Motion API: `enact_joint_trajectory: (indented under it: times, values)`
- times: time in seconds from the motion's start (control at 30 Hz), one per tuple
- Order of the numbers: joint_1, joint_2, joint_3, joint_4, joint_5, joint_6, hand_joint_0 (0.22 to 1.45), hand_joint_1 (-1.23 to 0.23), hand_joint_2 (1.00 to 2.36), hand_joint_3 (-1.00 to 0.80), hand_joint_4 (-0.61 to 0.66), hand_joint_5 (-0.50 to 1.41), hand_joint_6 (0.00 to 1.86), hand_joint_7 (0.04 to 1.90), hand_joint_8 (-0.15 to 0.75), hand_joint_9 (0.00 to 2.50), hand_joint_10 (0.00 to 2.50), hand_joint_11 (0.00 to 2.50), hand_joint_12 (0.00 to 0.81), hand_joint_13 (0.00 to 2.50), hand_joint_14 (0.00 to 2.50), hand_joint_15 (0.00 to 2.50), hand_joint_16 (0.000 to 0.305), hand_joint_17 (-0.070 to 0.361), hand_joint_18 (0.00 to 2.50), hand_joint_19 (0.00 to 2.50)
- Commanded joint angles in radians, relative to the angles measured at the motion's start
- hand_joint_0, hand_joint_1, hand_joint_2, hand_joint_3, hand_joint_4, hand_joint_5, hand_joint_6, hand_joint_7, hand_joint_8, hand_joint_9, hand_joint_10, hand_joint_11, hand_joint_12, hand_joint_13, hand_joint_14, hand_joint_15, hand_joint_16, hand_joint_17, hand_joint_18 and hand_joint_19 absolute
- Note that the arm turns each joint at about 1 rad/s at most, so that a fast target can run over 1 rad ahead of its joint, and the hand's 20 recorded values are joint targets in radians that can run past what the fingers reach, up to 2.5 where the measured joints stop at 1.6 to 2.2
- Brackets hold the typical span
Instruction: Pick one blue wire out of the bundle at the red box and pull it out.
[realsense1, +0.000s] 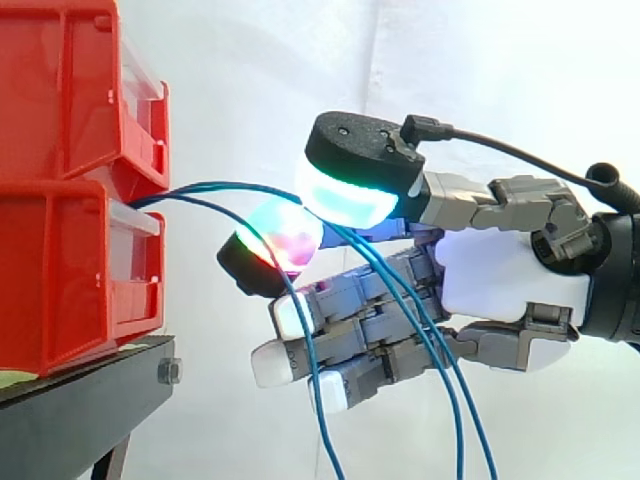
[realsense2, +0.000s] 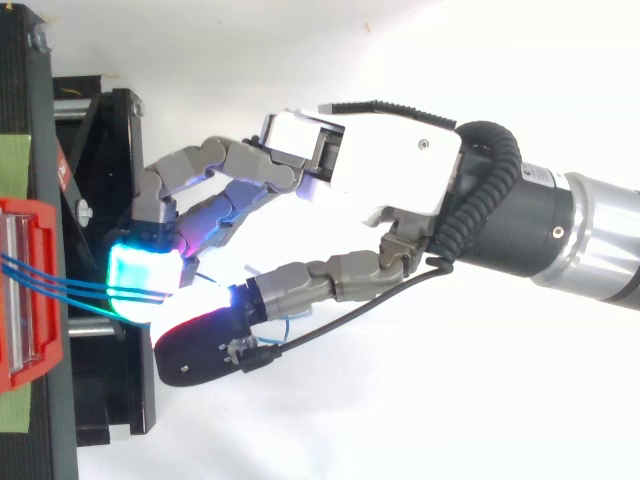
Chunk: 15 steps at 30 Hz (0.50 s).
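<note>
Blue wires (realsense1: 220, 187) leave the gap between the two stacked red bins (realsense1: 60, 280) and arc to the right, then three strands hang down past the hand. My hand (realsense1: 500, 275) reaches in from the right. Its green-glowing thumb pad (realsense1: 350, 195) and a red-glowing fingertip (realsense1: 280, 240) are closed together around the wires about a hand's width from the bins. The other fingers (realsense1: 300, 345) are curled below. From above, the wires (realsense2: 50, 285) run from the red bin (realsense2: 30, 300) straight into the cyan pad (realsense2: 140, 280) of the hand (realsense2: 390, 160). Which strand is pinched is hidden by the pads.
The bins stand on a black stand (realsense1: 80, 400) with a bolt at its corner; from above its frame (realsense2: 110, 150) lies under the fingertips. A white curtain hangs behind. Open air surrounds the hand to the right of the bins.
</note>
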Motion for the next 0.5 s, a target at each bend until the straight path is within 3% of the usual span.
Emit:
enact_joint_trajectory:
  times: [0.0, 0.23, 0.37, 0.47]
  values:
    - [0.000, 0.000, 0.000, -0.001, 0.000, 0.000, 0.65, -0.85, 1.01, -0.32, 0.22, -0.20, 0.93, 1.07, 0.381, 0.74, 0.01, 0.61, 0.457, 0.75, 0.01, 0.37, 0.059, 0.133, 0.77, 0.41]
    - [0.000, 0.000, 0.000, 0.000, 0.000, 0.000, 0.67, -0.89, 1.00, -0.49, 0.27, -0.21, 0.92, 1.06, 0.376, 0.73, 0.01, 0.61, 0.454, 0.75, 0.01, 0.38, 0.059, 0.132, 0.77, 0.39]
    - [0.000, 0.000, 0.000, 0.000, 0.002, 0.000, 0.57, -0.71, 1.00, -0.49, 0.27, -0.20, 0.91, 1.07, 0.387, 0.76, 0.01, 0.61, 0.461, 0.76, 0.01, 0.38, 0.060, 0.135, 0.77, 0.44]
    - [-0.002, 0.000, 0.000, 0.000, 0.000, 0.000, 0.58, -0.62, 1.01, -0.42, 0.26, -0.19, 0.90, 1.09, 0.390, 0.78, 0.01, 0.60, 0.466, 0.77, 0.01, 0.39, 0.060, 0.135, 0.77, 0.45]
